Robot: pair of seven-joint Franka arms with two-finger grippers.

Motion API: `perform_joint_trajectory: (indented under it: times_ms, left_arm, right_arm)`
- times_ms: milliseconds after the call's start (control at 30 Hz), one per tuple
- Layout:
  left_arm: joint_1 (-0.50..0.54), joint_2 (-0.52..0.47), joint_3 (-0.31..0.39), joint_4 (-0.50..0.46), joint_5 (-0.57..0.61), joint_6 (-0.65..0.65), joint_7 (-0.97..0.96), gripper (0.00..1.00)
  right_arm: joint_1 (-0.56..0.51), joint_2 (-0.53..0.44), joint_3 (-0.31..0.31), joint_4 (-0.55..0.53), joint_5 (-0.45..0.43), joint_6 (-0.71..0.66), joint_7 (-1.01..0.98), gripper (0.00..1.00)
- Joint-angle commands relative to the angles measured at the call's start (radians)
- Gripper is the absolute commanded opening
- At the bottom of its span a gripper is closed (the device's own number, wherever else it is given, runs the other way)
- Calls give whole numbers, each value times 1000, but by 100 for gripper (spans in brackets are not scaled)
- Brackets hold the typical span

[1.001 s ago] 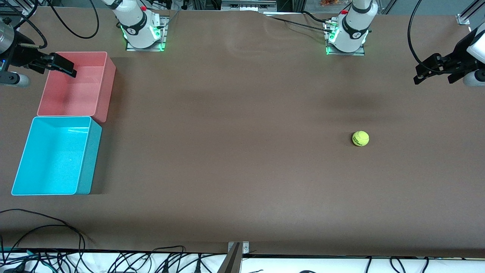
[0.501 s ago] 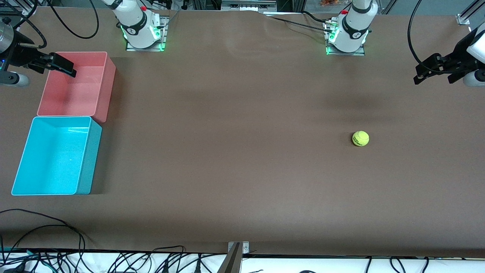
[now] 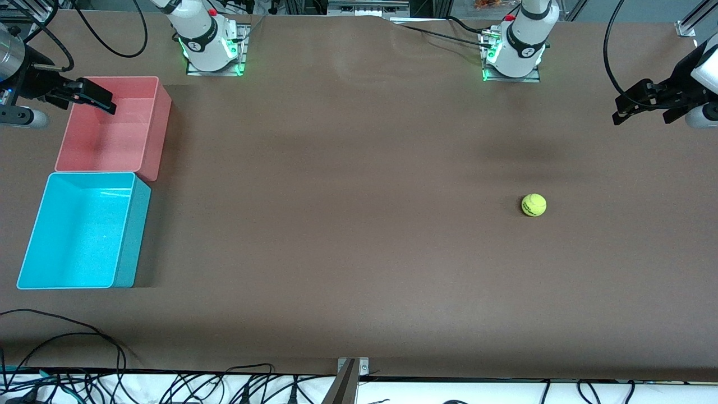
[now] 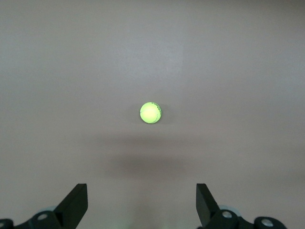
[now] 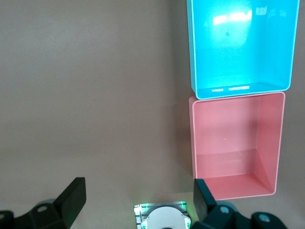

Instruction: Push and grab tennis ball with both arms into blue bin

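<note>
The tennis ball (image 3: 533, 205) lies on the brown table toward the left arm's end, alone. It also shows in the left wrist view (image 4: 150, 113), centred between the fingers but well away from them. My left gripper (image 3: 621, 114) hangs open and empty above the table's edge at the left arm's end (image 4: 140, 202). The blue bin (image 3: 133, 235) stands at the right arm's end, empty, and shows in the right wrist view (image 5: 192, 57). My right gripper (image 3: 106, 104) is open and empty over the pink bin's outer rim (image 5: 138, 198).
A pink-red bin (image 3: 160, 129) stands touching the blue bin, farther from the front camera, and is empty (image 5: 191, 143). The arm bases (image 3: 210, 42) (image 3: 516, 47) sit along the table's edge. Cables lie past the near edge (image 3: 84, 336).
My right gripper has shifted very slightly over the pink bin. The ball and my left gripper have not moved.
</note>
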Motion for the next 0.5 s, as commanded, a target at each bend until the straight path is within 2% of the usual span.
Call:
perform_joint_trajectory:
  times_ms: [0,234,367,467]
  left_arm:
    - [3,19,-2,40,-16,-24,-8,100]
    - [3,19,-2,40,-16,-24,-8,100]
    - [3,19,-2,40,-16,-24,-8,100]
    - [3,19,-2,40,-16,-24,-8,100]
  right_arm:
    - [-4,0,0,19,20,-15,-9,100]
    - [-2,-1,2,20,25,-18,-10,100]
    - [-2,0,2,19,71,-12,-10,100]
    - [-4,4,0,20,72,-10,-10,100]
